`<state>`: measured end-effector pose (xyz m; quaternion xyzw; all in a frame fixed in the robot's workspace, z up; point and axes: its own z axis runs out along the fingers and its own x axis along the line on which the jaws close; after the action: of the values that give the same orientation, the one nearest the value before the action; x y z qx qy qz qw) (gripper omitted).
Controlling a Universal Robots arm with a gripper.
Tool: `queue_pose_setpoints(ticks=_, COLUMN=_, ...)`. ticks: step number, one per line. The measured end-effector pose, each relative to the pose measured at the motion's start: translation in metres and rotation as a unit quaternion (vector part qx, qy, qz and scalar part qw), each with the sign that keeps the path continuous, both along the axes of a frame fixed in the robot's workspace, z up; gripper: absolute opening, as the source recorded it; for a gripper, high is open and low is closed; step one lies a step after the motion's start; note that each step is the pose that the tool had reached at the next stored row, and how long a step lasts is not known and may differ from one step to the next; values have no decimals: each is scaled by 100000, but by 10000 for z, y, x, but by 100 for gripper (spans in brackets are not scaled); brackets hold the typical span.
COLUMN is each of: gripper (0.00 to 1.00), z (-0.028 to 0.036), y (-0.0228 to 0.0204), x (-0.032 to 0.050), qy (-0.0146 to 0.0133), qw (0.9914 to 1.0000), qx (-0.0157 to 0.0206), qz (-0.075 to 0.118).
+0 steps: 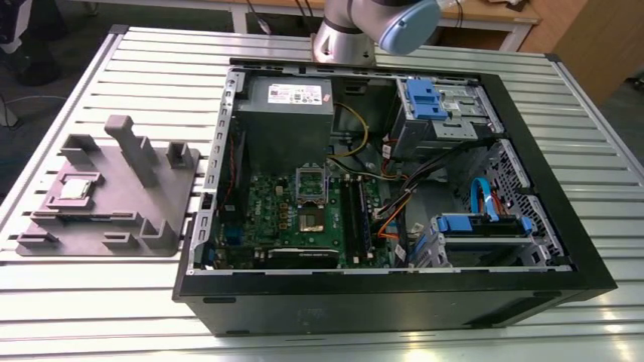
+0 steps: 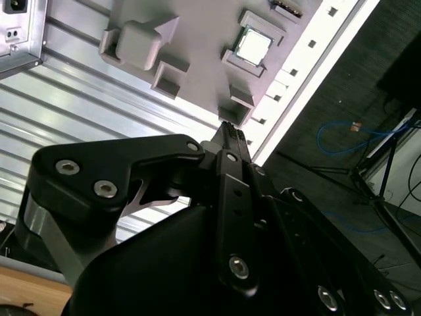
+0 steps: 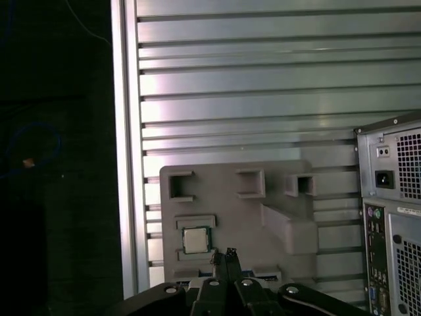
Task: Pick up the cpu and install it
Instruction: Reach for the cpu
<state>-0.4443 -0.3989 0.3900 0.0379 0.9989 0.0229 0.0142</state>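
Found gripper (image 3: 227,254) pressed together and empty, clear of cpu (image 3: 195,240) seated in grey holder (image 3: 230,217) on counter (image 3: 263,85); risk judged: misaligned descent striking recess walls, tilting or scratching it.

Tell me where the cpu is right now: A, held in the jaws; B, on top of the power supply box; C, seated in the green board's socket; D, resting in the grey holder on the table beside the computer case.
D: the cpu lies in a square pocket of the grey holder on the table, at the exterior view's left of the open computer case.
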Motion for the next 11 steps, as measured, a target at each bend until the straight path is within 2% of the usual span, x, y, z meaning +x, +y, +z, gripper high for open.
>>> queue_pose_setpoints(ticks=11, gripper=11, z=-3, y=0, x=-199, qy=-18, qw=100000, qx=0, qz=4)
